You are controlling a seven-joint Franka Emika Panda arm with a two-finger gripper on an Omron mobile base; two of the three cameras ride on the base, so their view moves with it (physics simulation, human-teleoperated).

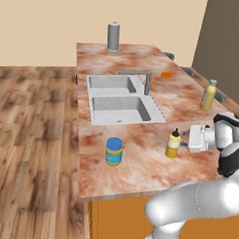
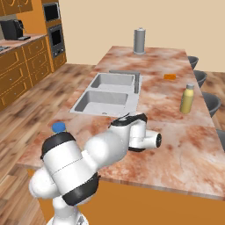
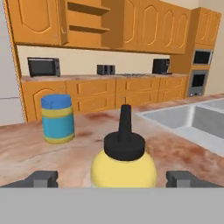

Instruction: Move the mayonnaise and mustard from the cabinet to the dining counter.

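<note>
Yellow and upright, the mustard (image 1: 173,144) stands on the marbled dining counter (image 1: 139,158) in the left base view, just in front of the jaws (image 1: 189,138), set down beside the mayonnaise (image 1: 113,150), which stands further out past it; both look delivered.

From the right base view, the arm's own bulk hides the bottle, and only the jar's blue lid peeks past the shoulder.

Seen from the hand, the mustard sits between the finger tips (image 3: 43,178), which stand wide apart and clear of it, apparently a release. Behind, the cabinet (image 3: 83,22) hangs open.
</note>
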